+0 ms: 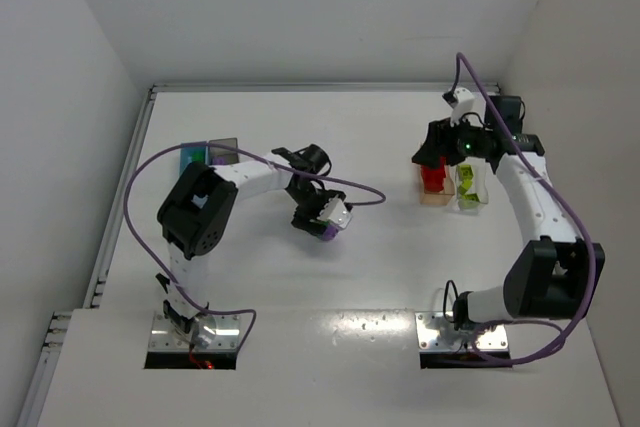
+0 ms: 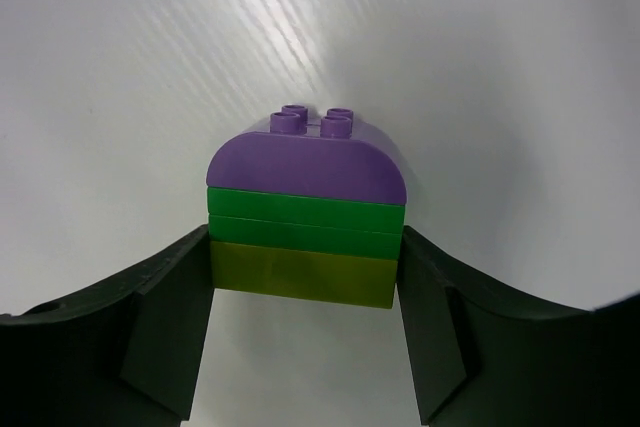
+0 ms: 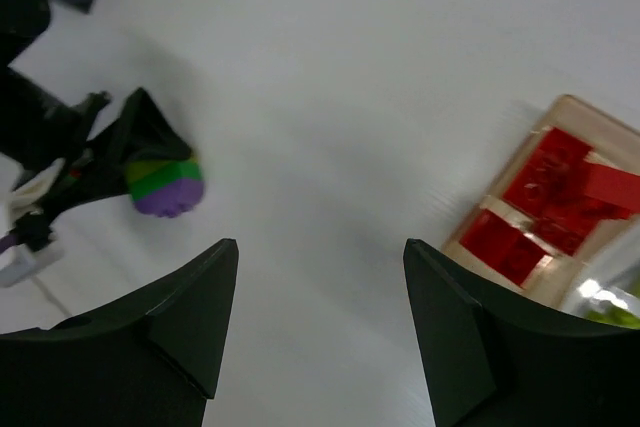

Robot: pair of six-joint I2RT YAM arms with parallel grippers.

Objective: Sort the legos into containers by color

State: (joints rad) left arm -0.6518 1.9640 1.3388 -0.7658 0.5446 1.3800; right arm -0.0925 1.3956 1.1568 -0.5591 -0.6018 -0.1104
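Observation:
A stacked lego cluster (image 2: 305, 207), with a purple rounded top, two green layers and a yellow-olive base, is held just above the white table. My left gripper (image 2: 305, 277) is shut on it, its fingers (image 2: 170, 297) pressed against both sides of the lower layers. The top view has that gripper (image 1: 322, 217) mid-table with the cluster (image 1: 322, 231) under it. My right gripper (image 3: 320, 247) hangs open over bare table with nothing between its fingers. It hovers (image 1: 432, 152) by the peach-orange container (image 1: 434, 195), which holds red legos (image 3: 545, 202). The right wrist view also catches the cluster (image 3: 165, 184) off to its left.
A clear container (image 1: 470, 192) with yellow-green bricks stands right beside the peach one. A light blue container (image 1: 193, 158) and a dark grey container (image 1: 225, 151) sit at the far left, partly behind the left arm. Walls close in the table on the left, back and right.

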